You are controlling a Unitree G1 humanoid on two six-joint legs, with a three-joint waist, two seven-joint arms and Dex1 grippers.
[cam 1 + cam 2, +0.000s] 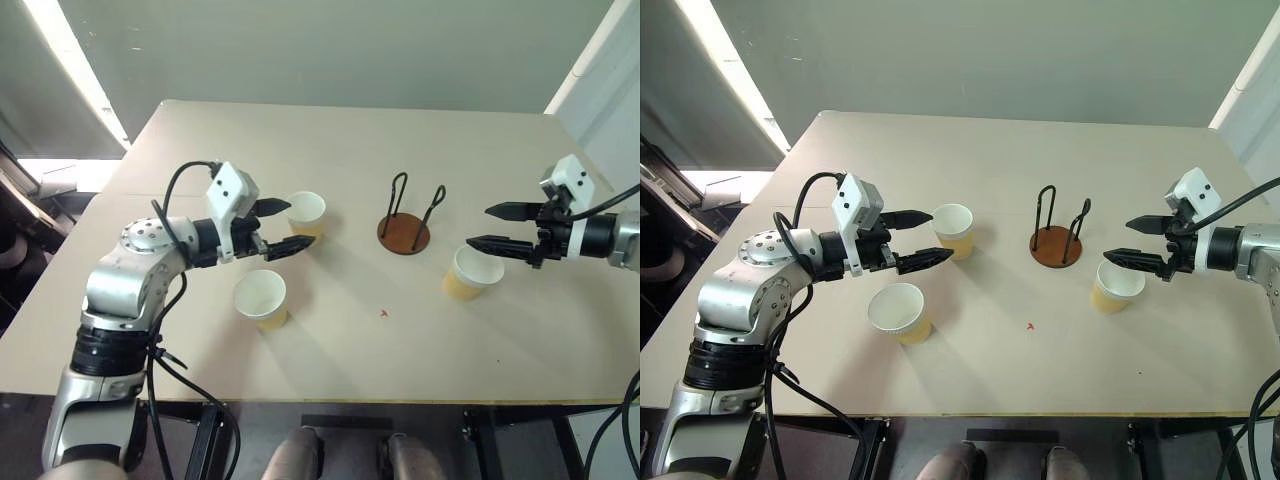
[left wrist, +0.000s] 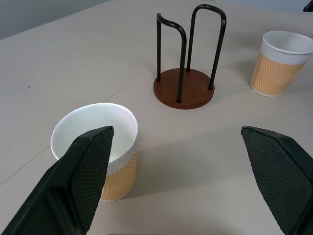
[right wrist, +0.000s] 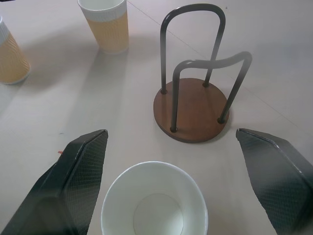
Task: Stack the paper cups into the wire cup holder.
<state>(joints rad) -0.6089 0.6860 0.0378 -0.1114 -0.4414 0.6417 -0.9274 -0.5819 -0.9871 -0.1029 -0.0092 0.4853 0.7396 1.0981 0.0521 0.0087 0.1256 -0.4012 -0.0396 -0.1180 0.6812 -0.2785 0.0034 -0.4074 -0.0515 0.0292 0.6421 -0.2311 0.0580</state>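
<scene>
the nearest cup (image 1: 262,298) is seen upright near-left of the holder (image 1: 404,232). a second cup (image 1: 472,272) stands near-right of the holder, under the spread, empty right gripper (image 1: 497,227). the third cup (image 1: 307,213) stands left of the holder, by the spread, empty left gripper (image 1: 283,227).

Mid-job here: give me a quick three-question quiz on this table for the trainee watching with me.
1. How many cups stand on the table?
2. True or false: a cup already sits in the holder.
3. Which cup is nearest the right gripper? A) the cup right of the holder B) the far left cup C) the near left cup

Key:
1. Three, all upright.
2. False; the holder is empty.
3. A. The right gripper's open fingers hover over it, while the left gripper, also open, is beside the far left cup.
</scene>
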